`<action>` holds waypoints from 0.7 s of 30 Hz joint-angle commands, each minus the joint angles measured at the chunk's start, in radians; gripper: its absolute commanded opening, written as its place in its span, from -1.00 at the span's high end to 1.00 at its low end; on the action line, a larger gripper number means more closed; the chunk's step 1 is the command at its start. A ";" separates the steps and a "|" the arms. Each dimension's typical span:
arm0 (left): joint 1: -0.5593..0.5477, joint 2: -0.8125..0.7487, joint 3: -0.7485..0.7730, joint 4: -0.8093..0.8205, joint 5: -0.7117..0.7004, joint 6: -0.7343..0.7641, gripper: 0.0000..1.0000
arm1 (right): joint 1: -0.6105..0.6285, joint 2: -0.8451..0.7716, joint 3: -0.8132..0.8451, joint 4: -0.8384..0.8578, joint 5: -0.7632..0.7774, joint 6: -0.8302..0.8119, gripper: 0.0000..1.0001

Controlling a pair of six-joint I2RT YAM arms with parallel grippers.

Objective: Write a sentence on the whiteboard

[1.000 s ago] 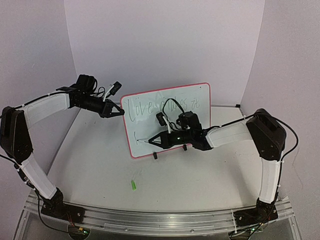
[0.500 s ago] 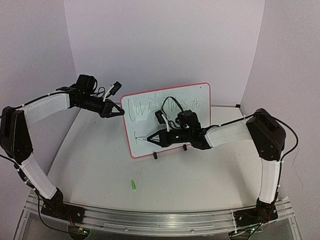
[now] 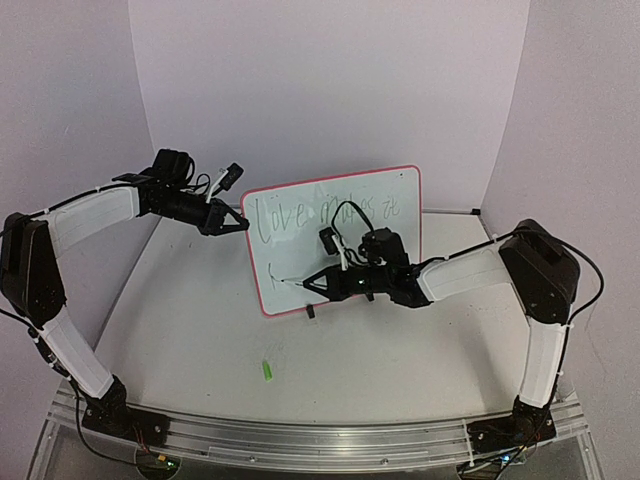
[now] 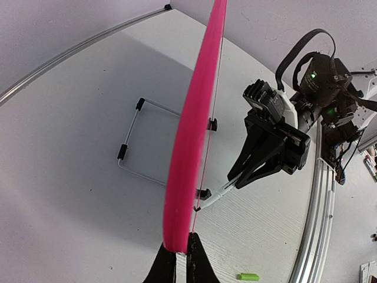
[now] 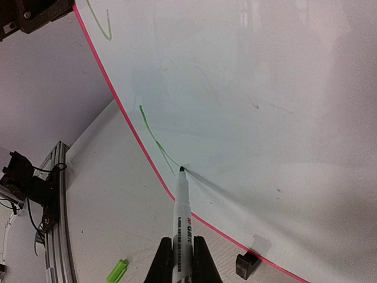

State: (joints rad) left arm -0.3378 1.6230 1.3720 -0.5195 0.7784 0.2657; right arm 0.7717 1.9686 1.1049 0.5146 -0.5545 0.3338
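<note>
The whiteboard (image 3: 405, 235) stands upright on the table, its red-pink rim (image 4: 194, 118) seen edge-on in the left wrist view. The sentence (image 3: 282, 215) shows a top line of green words and, lower left, a short green stroke (image 5: 154, 141). My left gripper (image 3: 243, 224) is shut on the board's left rim (image 4: 181, 259). My right gripper (image 3: 335, 280) is shut on a white marker (image 5: 181, 218), also in the left wrist view (image 4: 215, 194). The marker's tip touches the board at the end of that stroke.
A green marker cap (image 3: 267, 371) lies on the table in front of the board and shows in both wrist views (image 4: 247, 276) (image 5: 116, 270). The board's black foot (image 5: 246, 264) and wire stand (image 4: 132, 147) rest on the table. Walls close in on three sides.
My right arm has dipped lower and the marker tip has shifted slightly right and down along the lower stroke. The left arm and the board have not moved.
</note>
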 commanded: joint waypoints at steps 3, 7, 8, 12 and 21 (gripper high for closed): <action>-0.021 -0.005 -0.011 -0.037 -0.016 0.033 1.00 | -0.013 0.010 0.014 0.029 0.010 0.008 1.00; -0.021 -0.002 -0.010 -0.037 -0.016 0.034 1.00 | -0.007 0.037 0.027 0.013 -0.005 0.007 1.00; -0.021 -0.002 -0.009 -0.037 -0.016 0.034 1.00 | -0.004 0.044 0.033 0.006 -0.006 0.002 1.00; -0.021 -0.002 -0.008 -0.037 -0.015 0.033 1.00 | 0.010 0.073 0.060 -0.009 -0.007 -0.006 1.00; -0.021 -0.007 -0.010 -0.037 -0.016 0.036 1.00 | 0.018 0.075 0.072 0.032 0.007 0.014 1.00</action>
State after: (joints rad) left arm -0.3378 1.6230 1.3720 -0.5194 0.7784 0.2661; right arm 0.7937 2.0441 1.1446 0.4959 -0.5922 0.3387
